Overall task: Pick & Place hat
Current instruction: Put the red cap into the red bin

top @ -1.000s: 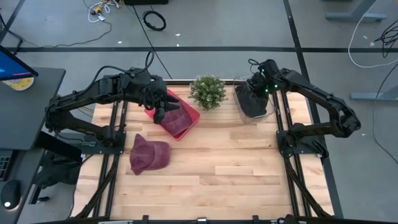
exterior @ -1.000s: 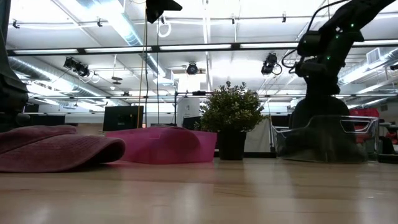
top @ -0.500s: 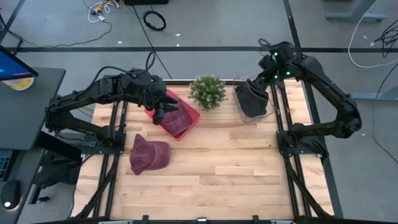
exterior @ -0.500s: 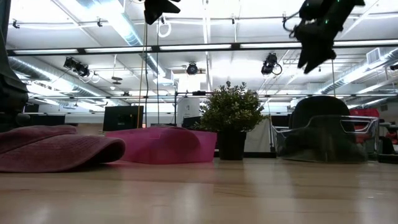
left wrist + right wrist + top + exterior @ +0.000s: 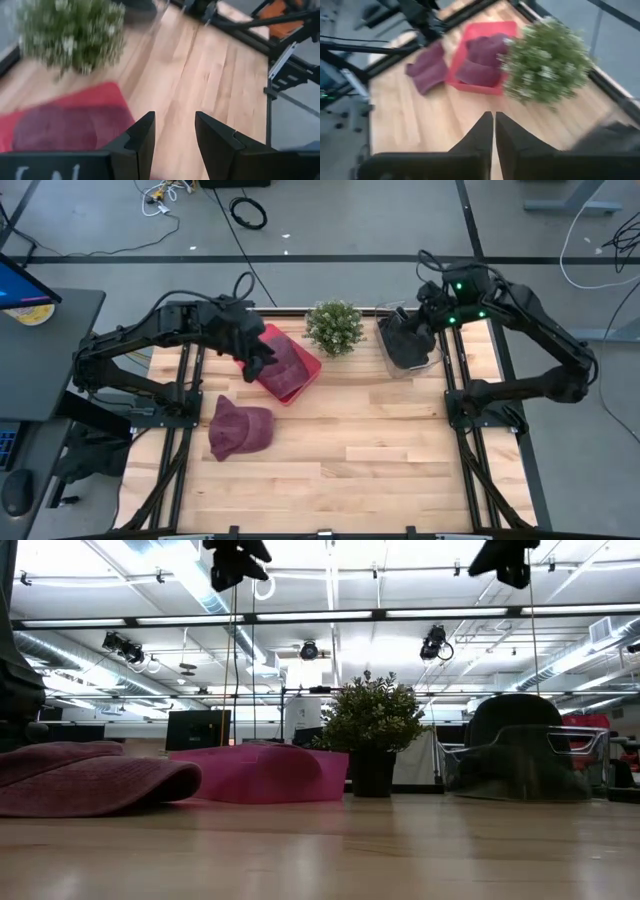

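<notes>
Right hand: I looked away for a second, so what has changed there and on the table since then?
The right hand rose from the dark hat in the clear bin, left it there, and shut empty. The left hand sank slightly above the red tray, open and empty. Both maroon hats and the plant stayed put.

In the low view both grippers are cut off by the picture's top edge. The maroon hat (image 5: 85,785) at the worktop's left edge is cropped there too. The red tray (image 5: 300,370) holds another maroon hat (image 5: 285,370), partly hidden under the left gripper (image 5: 257,366). The potted plant (image 5: 72,32) is blurred in both wrist views.
</notes>
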You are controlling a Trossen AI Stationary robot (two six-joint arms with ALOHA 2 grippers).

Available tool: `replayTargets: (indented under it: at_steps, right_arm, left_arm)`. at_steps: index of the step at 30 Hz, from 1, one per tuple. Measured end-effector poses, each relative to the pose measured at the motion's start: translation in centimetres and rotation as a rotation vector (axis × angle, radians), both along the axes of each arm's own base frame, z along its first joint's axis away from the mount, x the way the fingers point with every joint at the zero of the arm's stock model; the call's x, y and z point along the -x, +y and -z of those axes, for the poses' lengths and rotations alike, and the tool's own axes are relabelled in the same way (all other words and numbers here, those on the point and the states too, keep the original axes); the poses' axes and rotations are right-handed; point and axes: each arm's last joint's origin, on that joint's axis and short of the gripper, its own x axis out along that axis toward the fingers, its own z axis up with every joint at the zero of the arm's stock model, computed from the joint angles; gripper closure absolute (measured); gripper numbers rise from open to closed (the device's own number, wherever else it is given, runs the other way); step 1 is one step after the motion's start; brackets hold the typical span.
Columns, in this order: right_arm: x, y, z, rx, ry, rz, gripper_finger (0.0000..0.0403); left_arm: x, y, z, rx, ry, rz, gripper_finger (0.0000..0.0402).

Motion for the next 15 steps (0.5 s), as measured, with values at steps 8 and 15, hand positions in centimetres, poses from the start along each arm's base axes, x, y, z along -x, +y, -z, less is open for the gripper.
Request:
replayTargets:
  at_steps: [8, 15]
  right_arm:
    - [-2.2, 1.7, -0.5, -0.017, -0.081, -0.079, 0.0395]
    - [-3.9, 2.1, 0.1, -0.026, -0.064, -0.128, 0.0389]
  left_arm:
    - [1.7, -0.5, 1.6, 0.144, 0.239, -0.097, 0.0259]
    - [3.6, -2.6, 2.7, 0.091, 0.491, 0.064, 0.0259]
